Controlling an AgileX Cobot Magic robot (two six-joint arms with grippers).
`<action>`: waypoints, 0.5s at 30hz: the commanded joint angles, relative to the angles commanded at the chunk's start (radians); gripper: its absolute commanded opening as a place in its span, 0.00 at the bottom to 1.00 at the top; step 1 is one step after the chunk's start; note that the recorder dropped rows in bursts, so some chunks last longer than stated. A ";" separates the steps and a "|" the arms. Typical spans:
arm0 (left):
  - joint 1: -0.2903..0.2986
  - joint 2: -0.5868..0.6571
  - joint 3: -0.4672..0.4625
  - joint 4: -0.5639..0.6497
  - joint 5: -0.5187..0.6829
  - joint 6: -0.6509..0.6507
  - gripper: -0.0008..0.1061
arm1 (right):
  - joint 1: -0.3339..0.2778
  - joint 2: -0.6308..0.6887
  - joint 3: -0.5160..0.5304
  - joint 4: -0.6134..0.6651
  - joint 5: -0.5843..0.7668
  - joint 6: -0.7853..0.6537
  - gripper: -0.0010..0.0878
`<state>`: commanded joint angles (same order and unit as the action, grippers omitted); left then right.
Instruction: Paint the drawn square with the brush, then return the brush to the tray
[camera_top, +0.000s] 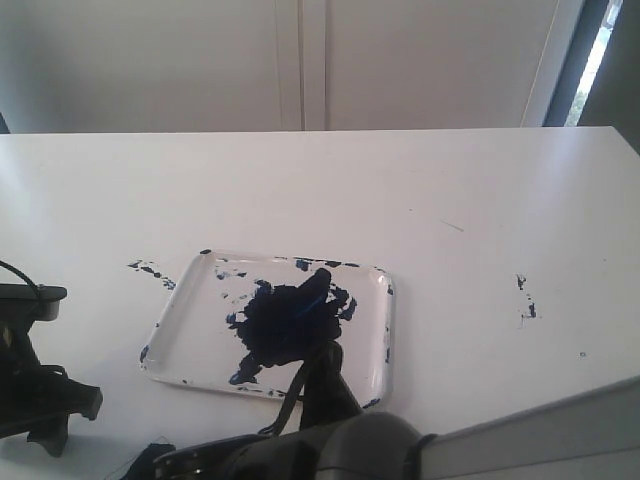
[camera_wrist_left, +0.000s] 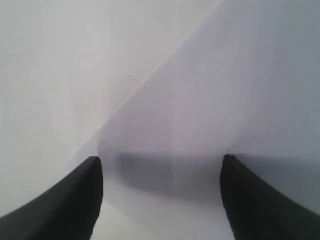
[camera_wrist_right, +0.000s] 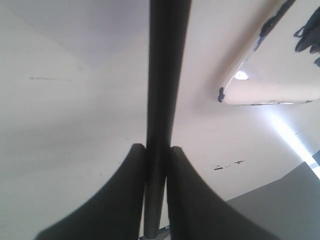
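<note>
The white tray (camera_top: 195, 325) lies mid-table with a big dark blue blotch in it. My right gripper (camera_top: 322, 368) is over the table in front of the tray, shut on the black brush (camera_top: 314, 288), whose tip is clear of the blotch. The right wrist view shows the brush handle (camera_wrist_right: 165, 75) clamped between the gripper's (camera_wrist_right: 157, 148) fingers, with a corner of the tray (camera_wrist_right: 250, 98) beyond. My left gripper (camera_top: 65, 412) hangs at the near left, open and empty (camera_wrist_left: 162, 162) over a white surface. No drawn square shows in any view.
Dark blue paint specks mark the table left of the tray (camera_top: 150, 268) and out to the right (camera_top: 525, 300). A grey surface (camera_top: 560, 425) slants across the near right corner. A white wall (camera_top: 300, 60) stands behind the table's far edge.
</note>
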<state>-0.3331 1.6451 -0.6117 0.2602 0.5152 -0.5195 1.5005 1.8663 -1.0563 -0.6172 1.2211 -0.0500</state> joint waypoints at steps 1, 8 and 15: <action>0.000 0.000 0.000 0.000 -0.002 0.000 0.66 | 0.004 0.000 0.000 0.000 0.000 -0.002 0.01; 0.000 0.000 0.000 0.000 -0.003 0.000 0.66 | 0.027 0.000 0.000 0.006 0.000 -0.024 0.01; 0.000 0.000 0.000 0.000 -0.001 0.000 0.66 | 0.023 0.000 0.000 -0.025 0.000 -0.024 0.01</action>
<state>-0.3331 1.6451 -0.6117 0.2602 0.5144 -0.5195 1.5235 1.8663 -1.0563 -0.6424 1.2211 -0.0738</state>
